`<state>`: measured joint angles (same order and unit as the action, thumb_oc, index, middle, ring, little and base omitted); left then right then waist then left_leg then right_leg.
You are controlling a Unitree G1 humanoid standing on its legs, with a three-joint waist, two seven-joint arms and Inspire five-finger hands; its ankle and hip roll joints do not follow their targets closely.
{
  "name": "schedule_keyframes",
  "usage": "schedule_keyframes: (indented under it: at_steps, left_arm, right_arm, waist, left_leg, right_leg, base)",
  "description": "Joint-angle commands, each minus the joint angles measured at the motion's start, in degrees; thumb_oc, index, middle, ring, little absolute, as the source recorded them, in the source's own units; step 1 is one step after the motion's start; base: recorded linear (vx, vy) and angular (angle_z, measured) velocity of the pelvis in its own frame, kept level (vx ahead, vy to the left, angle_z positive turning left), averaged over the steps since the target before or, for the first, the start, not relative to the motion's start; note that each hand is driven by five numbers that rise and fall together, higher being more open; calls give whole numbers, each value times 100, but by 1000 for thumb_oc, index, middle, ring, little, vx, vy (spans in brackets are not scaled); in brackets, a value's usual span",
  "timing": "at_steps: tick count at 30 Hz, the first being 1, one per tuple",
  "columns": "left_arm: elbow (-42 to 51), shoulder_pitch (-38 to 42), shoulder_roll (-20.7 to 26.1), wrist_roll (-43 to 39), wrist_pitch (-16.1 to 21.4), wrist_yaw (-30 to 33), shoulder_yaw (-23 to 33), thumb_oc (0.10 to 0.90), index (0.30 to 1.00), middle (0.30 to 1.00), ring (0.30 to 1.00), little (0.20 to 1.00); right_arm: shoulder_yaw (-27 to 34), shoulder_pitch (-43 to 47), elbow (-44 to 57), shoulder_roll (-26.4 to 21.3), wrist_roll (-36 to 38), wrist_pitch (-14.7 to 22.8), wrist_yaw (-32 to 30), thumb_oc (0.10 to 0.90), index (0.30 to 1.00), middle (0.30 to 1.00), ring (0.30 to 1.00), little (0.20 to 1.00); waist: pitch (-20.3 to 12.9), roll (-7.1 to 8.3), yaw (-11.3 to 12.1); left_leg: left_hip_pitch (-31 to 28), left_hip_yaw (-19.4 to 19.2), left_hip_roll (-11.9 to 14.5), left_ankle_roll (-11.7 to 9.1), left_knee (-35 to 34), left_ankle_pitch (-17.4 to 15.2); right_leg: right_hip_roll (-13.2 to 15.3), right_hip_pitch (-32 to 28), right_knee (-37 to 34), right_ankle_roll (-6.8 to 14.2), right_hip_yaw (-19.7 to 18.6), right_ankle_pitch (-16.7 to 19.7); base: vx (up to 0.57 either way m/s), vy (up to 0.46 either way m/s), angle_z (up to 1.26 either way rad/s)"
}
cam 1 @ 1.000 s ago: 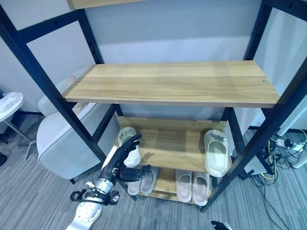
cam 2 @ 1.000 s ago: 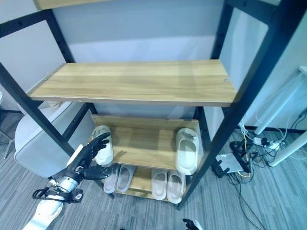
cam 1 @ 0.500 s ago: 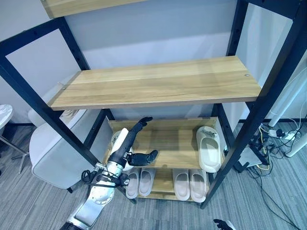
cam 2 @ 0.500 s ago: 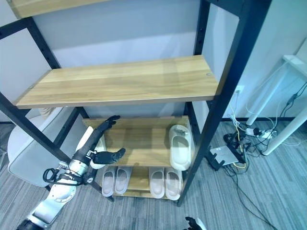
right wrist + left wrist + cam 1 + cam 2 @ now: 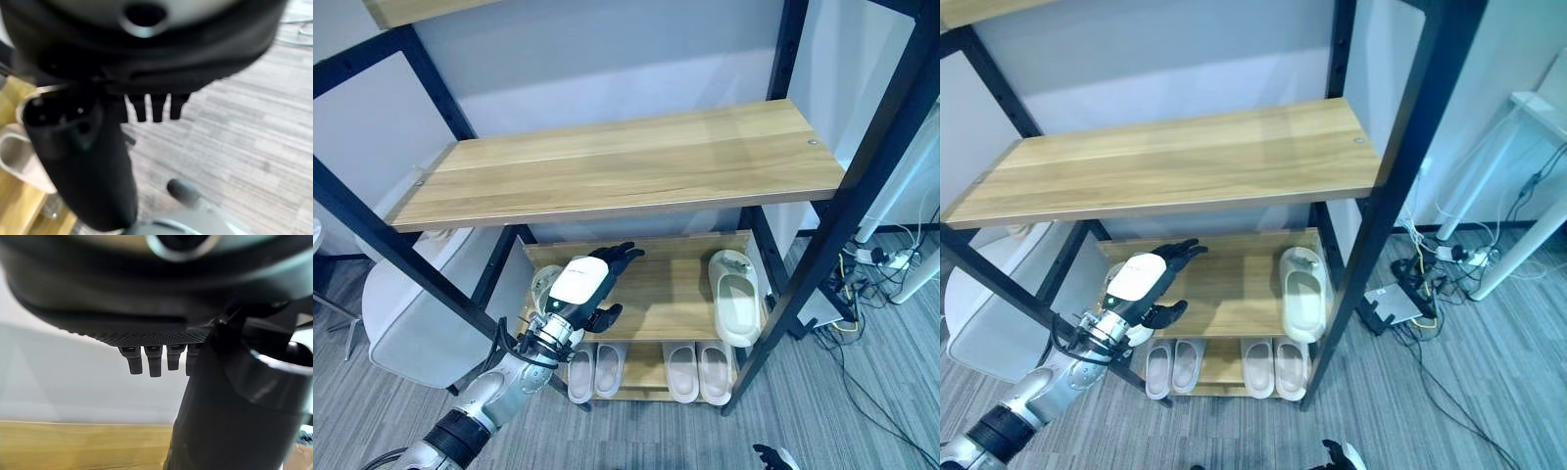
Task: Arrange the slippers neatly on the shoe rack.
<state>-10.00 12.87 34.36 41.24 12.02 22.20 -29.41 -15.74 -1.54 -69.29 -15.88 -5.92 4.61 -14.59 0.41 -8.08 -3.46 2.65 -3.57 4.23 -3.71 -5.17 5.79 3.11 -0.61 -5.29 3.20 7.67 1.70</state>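
The shoe rack (image 5: 626,162) has a black frame and wooden shelves. On its lower shelf (image 5: 671,294) a cream slipper (image 5: 539,287) lies at the left end and another cream slipper (image 5: 731,300) at the right end, toes to the back. The bottom shelf holds two slipper pairs (image 5: 593,370) (image 5: 699,370). My left hand (image 5: 584,284) hovers open over the lower shelf just right of the left slipper, its pale back turned up, and hides part of that slipper. My right hand (image 5: 767,456) hangs low in front of the rack with straight fingers (image 5: 152,108).
A pale padded chair (image 5: 406,313) stands left of the rack. Cables and a power strip (image 5: 893,262) lie on the grey carpet to the right, near a white table leg (image 5: 1518,196). A flat device (image 5: 1391,304) leans by the rack's right post.
The camera has shifted. My left hand has risen from beside the left slipper and turned its back upward, staying open over the lower shelf. The slippers have not moved.
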Motion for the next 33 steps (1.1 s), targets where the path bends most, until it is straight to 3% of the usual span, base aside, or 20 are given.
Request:
schedule_keyframes:
  at_steps: [1,20,33]
  left_arm:
    - [-137,1041,81,309,-269,693,479,800,900,900,900,900]
    - [-1297,1214,232,229,-857,1097,965,800,900,900,900,900]
    - [-1368,1142,432,204,-1003,1165,1263,800,900,900,900,900]
  right_arm:
    - [-209,0,-47,226,39,131,-118,800,900,900,900,900]
    - [-265,102,-158,131,-69,102,-163,800,900,900,900,900]
    - [-256,79,-316,188,-76,54,-106,800,900,900,900,900]
  waist:
    - [99,360,-33]
    - [10,363,-48]
    - [-69,405,-16]
  left_leg:
    - [-273,9,-270,8,17,-759]
    - [74,-21,-266,-6,17,-674]
    - [351,-44,-249,-14,17,-586]
  right_leg:
    - [437,204,29,647,-92,-174]
    - [414,586,29,624,-171,-73]
    - [411,865,29,594,-197,-9]
  base:
    - [0,0,0]
    - [-1,-1,0]
    - [0,0,0]
